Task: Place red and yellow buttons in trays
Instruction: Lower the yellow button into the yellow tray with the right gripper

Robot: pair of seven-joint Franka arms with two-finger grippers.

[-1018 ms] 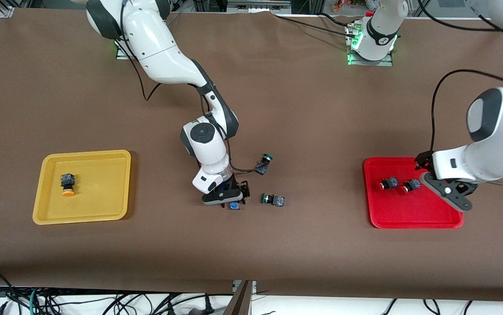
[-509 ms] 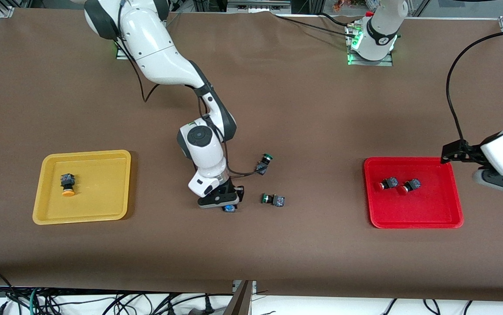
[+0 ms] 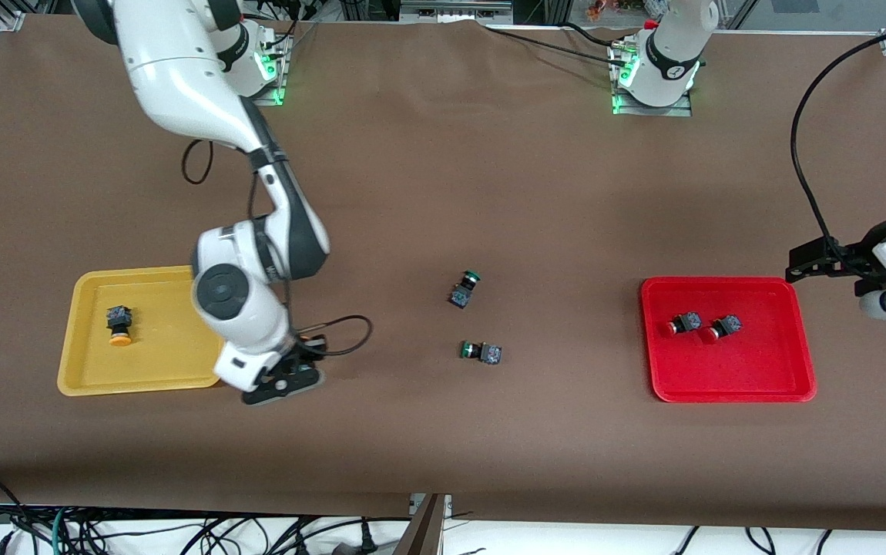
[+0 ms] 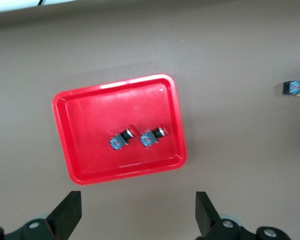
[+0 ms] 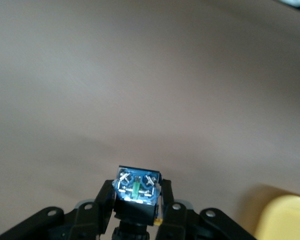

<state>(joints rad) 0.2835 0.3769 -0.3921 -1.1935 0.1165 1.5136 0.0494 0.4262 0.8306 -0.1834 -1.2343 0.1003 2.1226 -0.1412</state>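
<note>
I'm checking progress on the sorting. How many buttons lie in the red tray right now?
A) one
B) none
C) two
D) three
C: two red-capped buttons, one and the other, lie side by side in the red tray; the left wrist view shows the same pair in it.

Even overhead light is washing the scene.
Soft shadows are hugging the yellow tray; the right wrist view is looking blurred, glare streaking the red tray.
</note>
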